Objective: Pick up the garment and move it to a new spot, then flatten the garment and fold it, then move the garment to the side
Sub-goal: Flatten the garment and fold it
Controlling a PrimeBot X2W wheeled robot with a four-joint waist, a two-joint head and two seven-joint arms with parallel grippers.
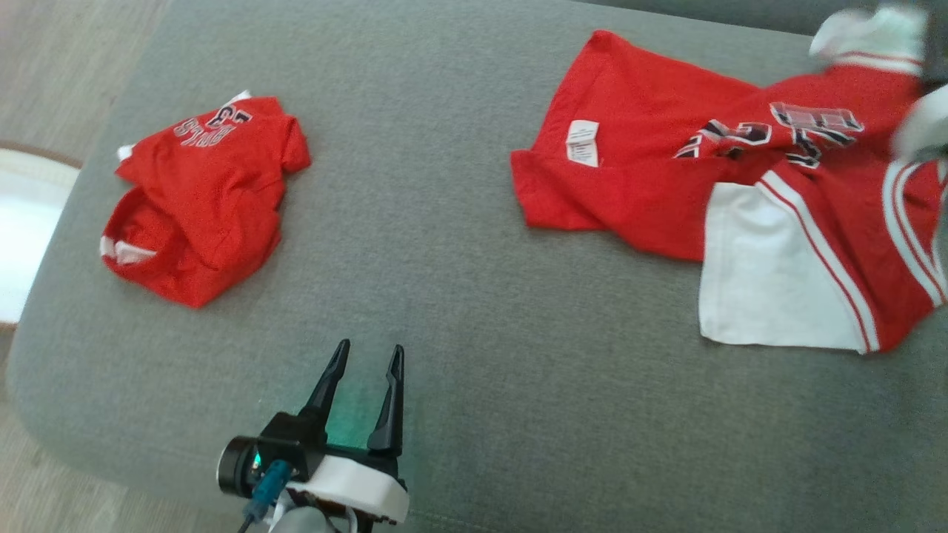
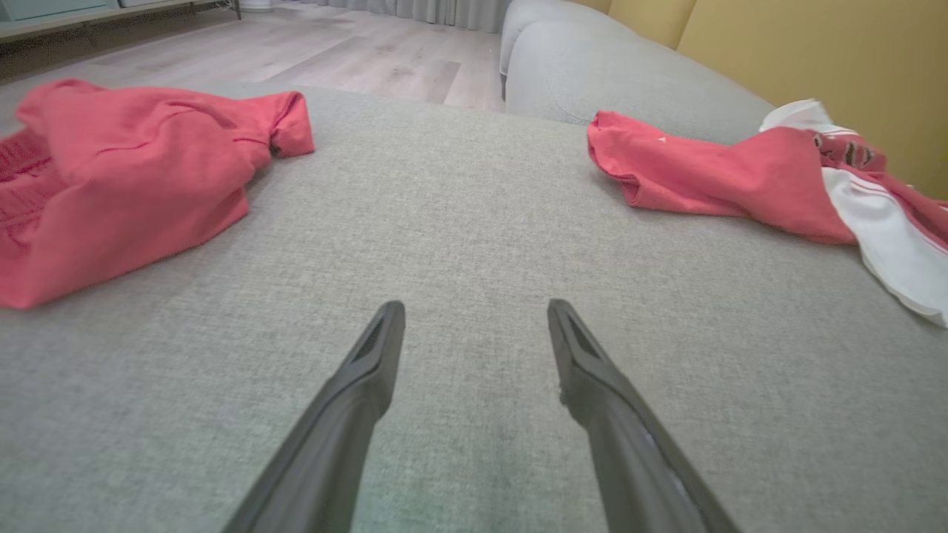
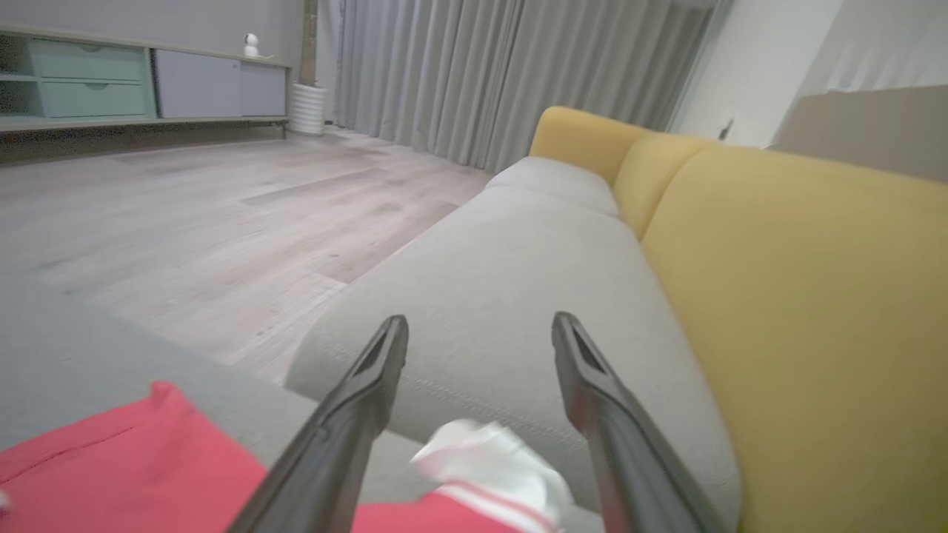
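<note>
My left gripper (image 1: 369, 354) has two long black tapered fingers (image 1: 326, 385); behind them I see a black block (image 1: 285, 437), white shell (image 1: 355, 488) and blue cable (image 1: 268, 485).

The left gripper (image 2: 475, 307) has matt dark plastic fingers (image 2: 370, 370). The cushion (image 2: 474, 207) beneath them is coarse grey woven cloth. To their right, the garment (image 2: 711, 174) is soft red-and-white knit.

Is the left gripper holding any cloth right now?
No, the left gripper is open over bare grey cushion, with the bundled red garment and the spread jersey lying off to either side.
</note>
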